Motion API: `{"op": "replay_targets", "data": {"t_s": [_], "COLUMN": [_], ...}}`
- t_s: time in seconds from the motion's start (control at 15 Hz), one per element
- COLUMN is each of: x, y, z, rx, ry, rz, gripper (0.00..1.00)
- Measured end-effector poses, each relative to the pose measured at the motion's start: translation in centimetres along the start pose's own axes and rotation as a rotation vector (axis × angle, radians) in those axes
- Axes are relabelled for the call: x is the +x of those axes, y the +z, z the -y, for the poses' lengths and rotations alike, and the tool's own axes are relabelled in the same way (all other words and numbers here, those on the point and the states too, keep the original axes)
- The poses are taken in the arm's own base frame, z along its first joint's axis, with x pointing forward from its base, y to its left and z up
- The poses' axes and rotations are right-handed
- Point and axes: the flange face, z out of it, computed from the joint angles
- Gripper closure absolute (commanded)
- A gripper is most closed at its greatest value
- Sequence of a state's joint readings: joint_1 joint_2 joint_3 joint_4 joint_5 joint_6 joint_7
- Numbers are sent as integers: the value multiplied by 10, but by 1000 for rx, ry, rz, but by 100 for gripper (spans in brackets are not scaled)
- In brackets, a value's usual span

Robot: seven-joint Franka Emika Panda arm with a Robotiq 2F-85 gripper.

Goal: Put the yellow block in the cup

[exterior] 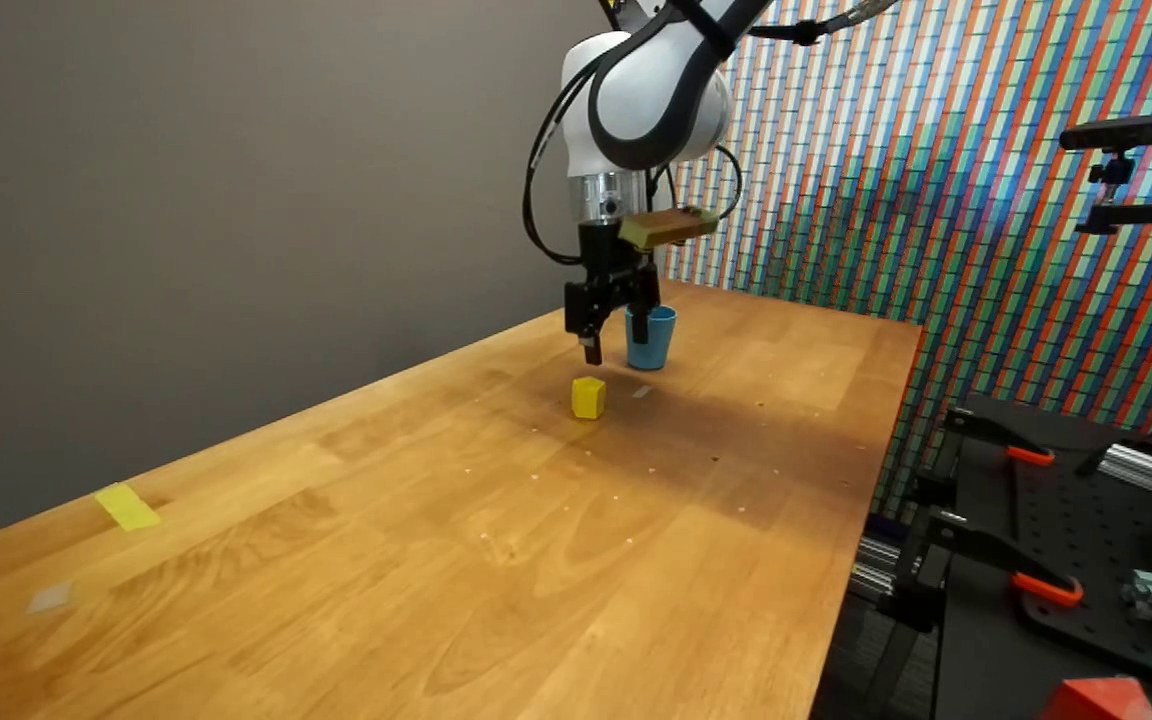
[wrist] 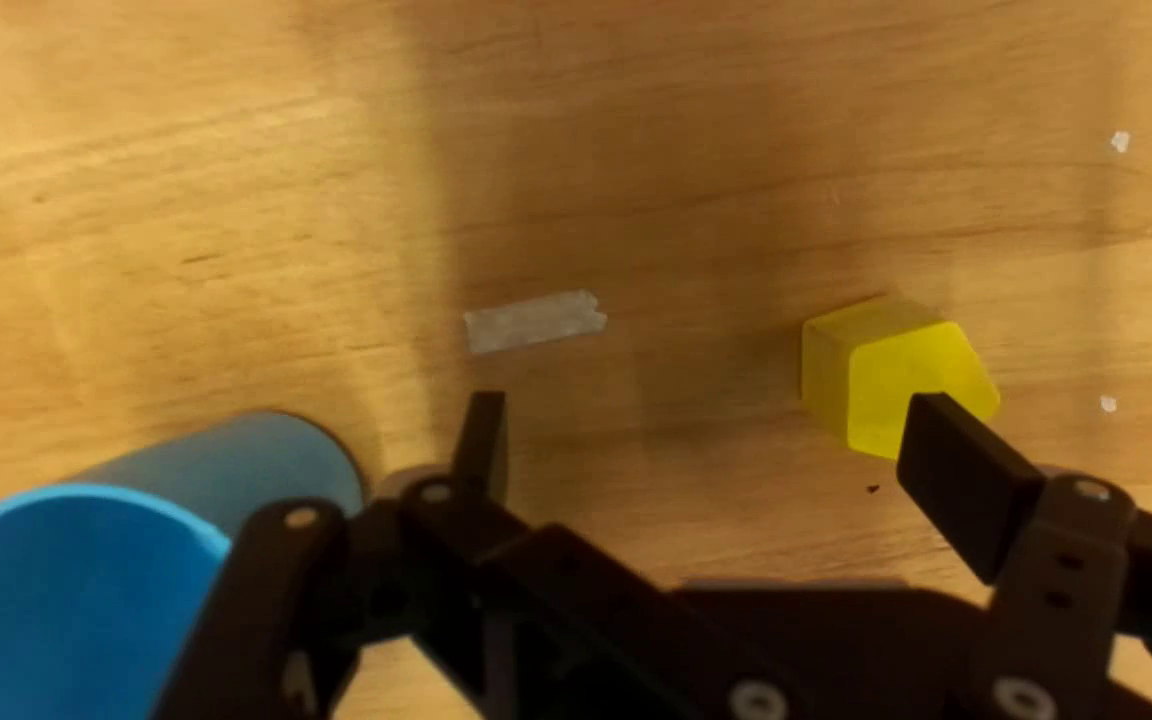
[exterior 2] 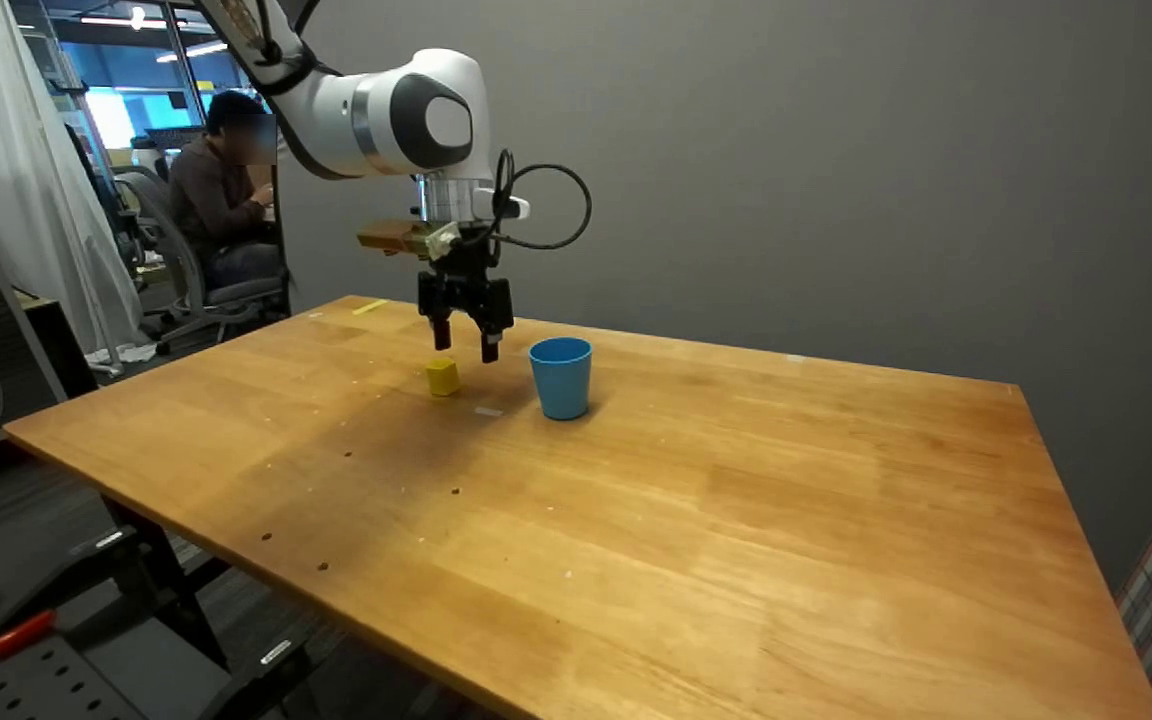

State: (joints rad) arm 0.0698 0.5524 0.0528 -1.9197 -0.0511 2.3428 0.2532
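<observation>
The robot's gripper (exterior 2: pixel 466 346) is pointing down and hanging over the wooden table (exterior 2: pixel 836 520). Its two fingers (wrist: pixel 966 480) are standing wide apart. The yellow block (exterior 2: pixel 443 378) is sitting on the table, lower than the fingers, with a gap in between. In both exterior views, it is sitting to the left of the blue cup (exterior 2: pixel 563 380). The cup is standing upright on the table, near the block but apart from it. In the wrist view, a short pale strip (wrist: pixel 536 321) is lying between them, and the finger on the right is hiding a bit of the block. In an exterior view, a flat yellow patch (exterior: pixel 128 507) is lying at the near left, close to the gray wall (exterior: pixel 286 200). In an exterior view, a person (exterior 2: pixel 216 200) is sitting far away on the left.
</observation>
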Motion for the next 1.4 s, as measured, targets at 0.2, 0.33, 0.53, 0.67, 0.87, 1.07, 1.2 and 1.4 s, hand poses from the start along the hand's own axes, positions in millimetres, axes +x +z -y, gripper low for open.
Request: {"op": "replay_targets", "data": {"t_s": [0.2, 0.33, 0.53, 0.67, 0.87, 1.07, 1.2, 1.4], "x": [15, 20, 22, 22, 20, 19, 17, 17], "y": [13, 17, 19, 24, 33, 40, 41, 40], "z": [16, 24, 30, 32, 37, 43, 44, 34], "rx": [25, 43, 64, 64, 58, 48, 39, 16], "ry": [8, 17, 33, 44, 66, 86, 104, 161], "rz": [23, 42, 72, 83, 97, 105, 110, 128], "gripper": [0, 0, 0, 0, 34, 58, 73, 79]}}
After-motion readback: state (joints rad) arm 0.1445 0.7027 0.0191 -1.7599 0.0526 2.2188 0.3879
